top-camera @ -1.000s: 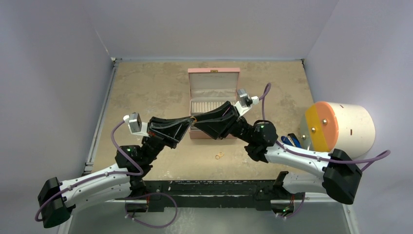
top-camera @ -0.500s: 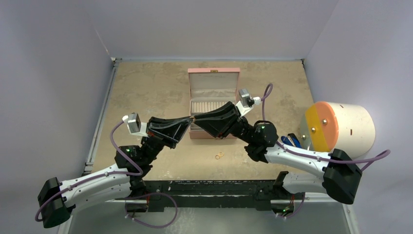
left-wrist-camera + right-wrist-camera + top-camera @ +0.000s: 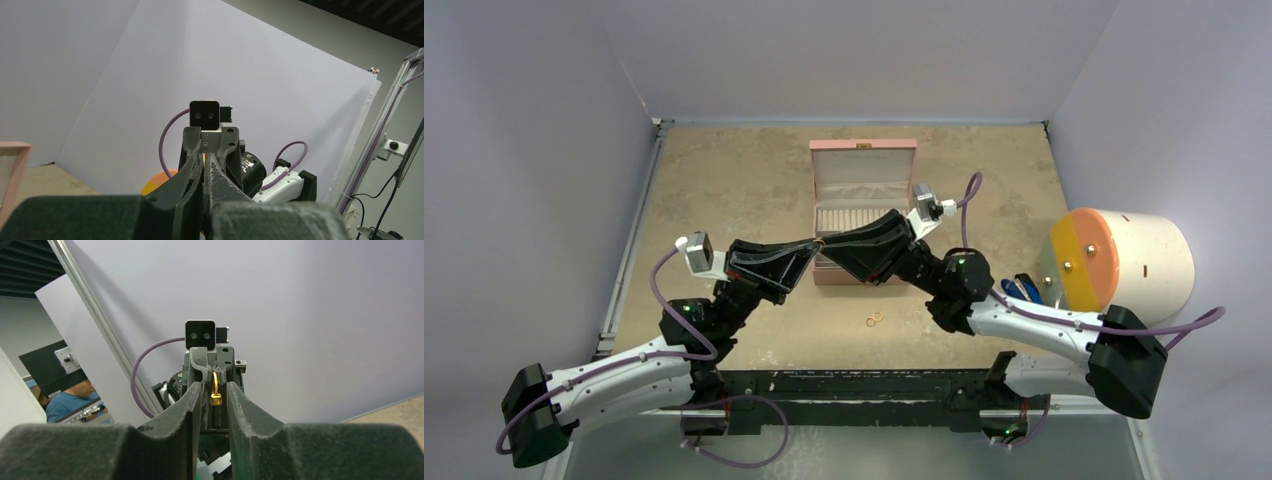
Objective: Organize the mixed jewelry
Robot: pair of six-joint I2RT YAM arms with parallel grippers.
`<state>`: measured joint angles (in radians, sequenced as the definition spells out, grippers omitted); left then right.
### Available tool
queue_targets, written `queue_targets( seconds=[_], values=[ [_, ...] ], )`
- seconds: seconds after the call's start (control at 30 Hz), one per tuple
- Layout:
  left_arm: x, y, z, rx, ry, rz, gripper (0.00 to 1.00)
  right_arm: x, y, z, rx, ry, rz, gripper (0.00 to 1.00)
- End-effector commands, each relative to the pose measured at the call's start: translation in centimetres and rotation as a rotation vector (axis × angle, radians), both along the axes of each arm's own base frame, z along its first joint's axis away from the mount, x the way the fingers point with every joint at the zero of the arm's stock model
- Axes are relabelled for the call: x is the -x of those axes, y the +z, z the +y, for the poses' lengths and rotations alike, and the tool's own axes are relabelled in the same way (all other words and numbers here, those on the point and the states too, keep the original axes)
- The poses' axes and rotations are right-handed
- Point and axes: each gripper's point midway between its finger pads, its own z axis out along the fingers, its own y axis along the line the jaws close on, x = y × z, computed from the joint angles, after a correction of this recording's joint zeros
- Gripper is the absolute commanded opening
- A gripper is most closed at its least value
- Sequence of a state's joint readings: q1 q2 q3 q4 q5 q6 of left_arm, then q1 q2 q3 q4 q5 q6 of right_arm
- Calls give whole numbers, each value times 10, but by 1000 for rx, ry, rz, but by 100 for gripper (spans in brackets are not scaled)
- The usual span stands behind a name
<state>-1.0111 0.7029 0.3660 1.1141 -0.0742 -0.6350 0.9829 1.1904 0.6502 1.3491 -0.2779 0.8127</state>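
Tip to tip over mid-worktop, above the pink box's [image 3: 863, 146] near wall! Left tool [image 3: 205, 161] pressed together, pinching a gold piece [image 3: 216, 399]; right tool [image 3: 215, 385] spread, fingers flanking it. Two gold rings [image 3: 875, 320] lie toward the near edge.

no text seems readable on anything here.

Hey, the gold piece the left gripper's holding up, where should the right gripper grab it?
Probably its blocky free end: the gold piece sticks out there past the shut left gripper, which pinches the thin curved end. Come head-on from the opposite side, with the right gripper open around it.
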Motion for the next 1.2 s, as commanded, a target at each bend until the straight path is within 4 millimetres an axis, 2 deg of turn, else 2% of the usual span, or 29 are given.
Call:
queue_targets(
  seconds=[0.0, 0.2, 0.27, 0.3, 0.4, 0.63, 0.7, 0.8, 0.93, 1.17],
  values=[
    [9, 18, 9, 57, -10, -46, 0, 3, 14, -10, -45, -33, -35, 28],
    [8, 18, 8, 54, -8, -47, 0, 5, 15, -11, -44, -35, -41, 27],
    [8, 18, 7, 51, -10, -46, 0, 5, 16, -11, -46, -35, -45, 24],
    [8, 17, 6, 50, -10, -44, 0, 5, 16, -12, -48, -36, -47, 20],
    [8, 17, 6, 49, -14, -45, 0, 6, 17, -12, -49, -41, -50, 0],
    [8, 17, 6, 46, -18, -36, 0, 3, 17, -14, -46, -61, -51, 0],
    [7, 17, 6, 42, -17, -27, 8, 1, 16, -14, -35, -72, -46, 0],
    [5, 15, 8, 39, -6, -8, 27, -4, 14, -15, -19, -104, -36, 0],
    [-5, 9, 16, 24, 50, 51, 46, -15, 6, -14, 58, -174, -14, 0],
    [-31, -12, 35, -92, 226, 189, 54, -55, -20, -15, 337, -387, 51, 0]
  ],
)
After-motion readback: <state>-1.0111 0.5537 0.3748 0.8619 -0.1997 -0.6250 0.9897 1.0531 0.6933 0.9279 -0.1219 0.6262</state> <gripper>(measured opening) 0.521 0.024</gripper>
